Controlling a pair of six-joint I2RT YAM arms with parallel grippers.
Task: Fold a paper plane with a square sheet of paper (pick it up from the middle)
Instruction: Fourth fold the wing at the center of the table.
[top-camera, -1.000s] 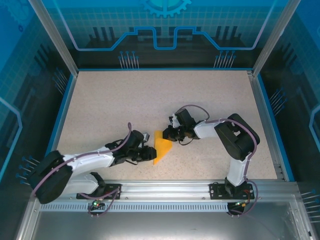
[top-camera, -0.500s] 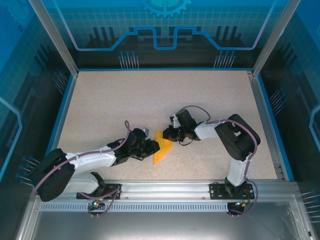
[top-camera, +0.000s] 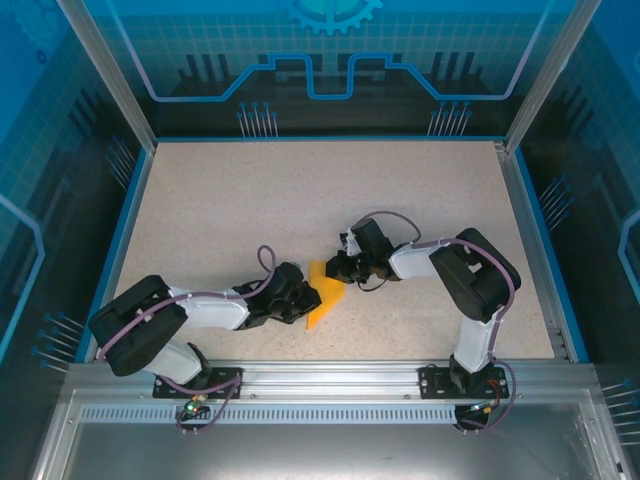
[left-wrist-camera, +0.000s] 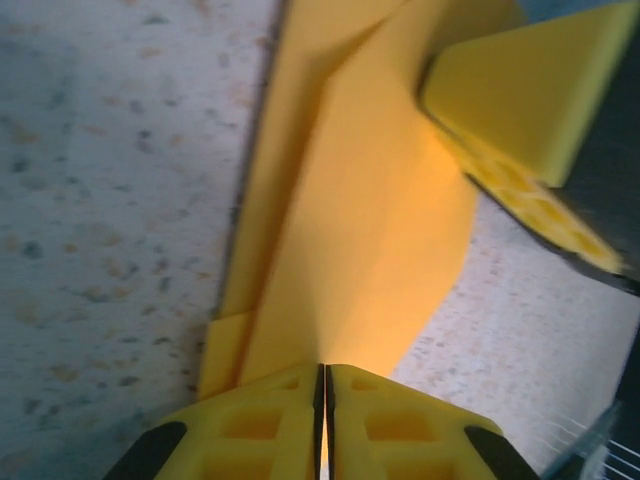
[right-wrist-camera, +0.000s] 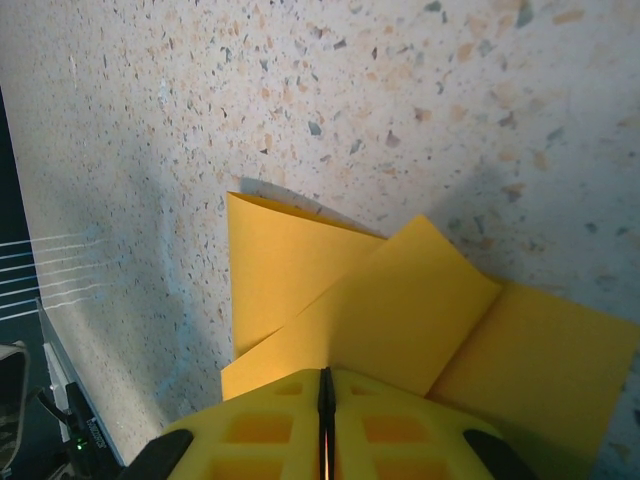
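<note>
Speckled table (top-camera: 250, 200), glass walls (top-camera: 330, 60) | left hand (left-wrist-camera: 323, 390) clamps folded paper (top-camera: 322, 303) | right hand (right-wrist-camera: 324, 395) clamps opposite end

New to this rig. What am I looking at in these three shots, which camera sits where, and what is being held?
Two small robot arms are bolted at the near edge of a speckled table. The wide picture comes from a fixed camera above and behind them, with the left arm on its left. The two close-ups come from cameras on the wrists, so the yellow blocks at the bottom edge of each are that arm's own gripper. On the table is one piece of orange-yellow paper, already partly folded into overlapping flaps. The left gripper is shut on one edge of it. The right gripper is shut on the opposite side, so both arms pinch the same paper from either end.
</note>
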